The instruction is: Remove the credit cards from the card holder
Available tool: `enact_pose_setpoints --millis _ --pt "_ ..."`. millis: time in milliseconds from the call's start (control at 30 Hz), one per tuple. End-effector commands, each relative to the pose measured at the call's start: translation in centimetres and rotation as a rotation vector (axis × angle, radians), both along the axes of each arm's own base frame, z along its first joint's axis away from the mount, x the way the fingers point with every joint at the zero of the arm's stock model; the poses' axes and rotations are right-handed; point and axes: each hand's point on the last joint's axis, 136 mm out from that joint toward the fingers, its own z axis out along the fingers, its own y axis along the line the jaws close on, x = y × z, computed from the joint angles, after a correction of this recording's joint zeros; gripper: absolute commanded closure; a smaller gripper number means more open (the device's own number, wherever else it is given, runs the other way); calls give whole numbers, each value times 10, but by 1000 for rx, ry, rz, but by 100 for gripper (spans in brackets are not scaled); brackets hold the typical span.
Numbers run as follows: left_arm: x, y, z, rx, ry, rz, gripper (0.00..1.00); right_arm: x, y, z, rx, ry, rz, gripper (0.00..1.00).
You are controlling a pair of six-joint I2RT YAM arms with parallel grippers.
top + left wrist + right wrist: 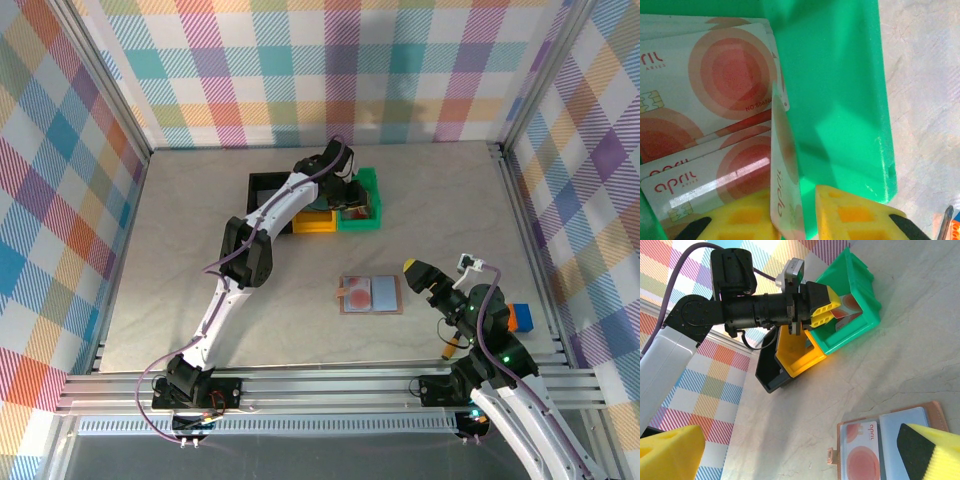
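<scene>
Top external view puts your left pincer [350, 205] down in the green bin [372, 180], with the yellow bin [313, 226] just to its left and the black bin [262, 190] further left again. From the left wrist you see its pads slightly parted. One credit card [785, 165] stands on edge between them, resting against one pad, and a strip of green shows before the other, so the card is not pinched. Beside that pincer, more credit cards [715, 75] with red-orange rings lie overlapped on the bin's floor. To the right of the left pincer and nearer the arm bases, well apart from the bins, the card holder [372, 295] lies open on the desk [200, 230]. A pale card [356, 293] with a red spot sits in its left half, and its grey-blue pocket [385, 293] is on the right. Your right pincer [435, 310] hangs just right of the holder, spread wide. From the right wrist, one of its fingertips covers a corner of the holder.
</scene>
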Motion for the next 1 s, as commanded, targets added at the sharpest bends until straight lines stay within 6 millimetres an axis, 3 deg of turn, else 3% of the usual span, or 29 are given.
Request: enact_pose_setpoints --millis 0,133,500,967 --pt "5 11 -3 38 -2 14 71 -2 1 1 -2 -12 12 1" --pt "8 15 2 46 -20 21 61 -2 1 1 0 -12 12 1" --pt "15 33 14 86 -47 51 46 -2 1 -1 -1 -10 12 1" --pt "21 43 43 114 -121 92 42 -2 1 -1 1 -8 14 1"
